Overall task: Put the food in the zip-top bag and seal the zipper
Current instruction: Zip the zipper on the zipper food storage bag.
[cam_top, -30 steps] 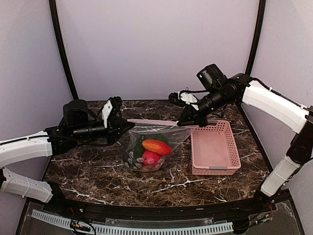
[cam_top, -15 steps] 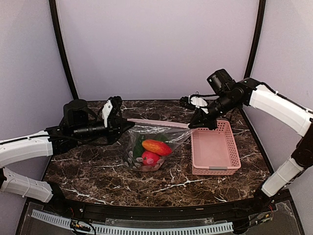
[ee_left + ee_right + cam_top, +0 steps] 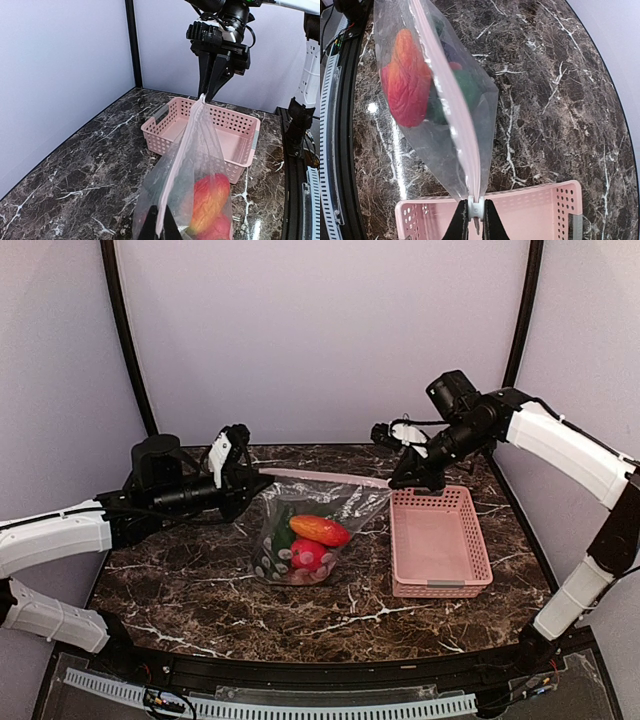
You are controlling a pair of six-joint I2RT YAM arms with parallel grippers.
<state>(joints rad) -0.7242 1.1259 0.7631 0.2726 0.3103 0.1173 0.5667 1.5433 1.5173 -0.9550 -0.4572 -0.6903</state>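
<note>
Dark marble table (image 3: 180, 590), zip-top bag (image 3: 345, 502) holding food (image 3: 320, 530), pink basket (image 3: 440, 540)

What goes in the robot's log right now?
left claw: shut on pale pink zipper strip | right claw: shut on strip's other end | clear dotted plastic bag: toy food inside

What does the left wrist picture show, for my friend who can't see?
A clear zip-top bag holding red and orange food is stretched between the left gripper and the right gripper, pinching the far end of its pink zipper. A pink basket sits behind.
</note>
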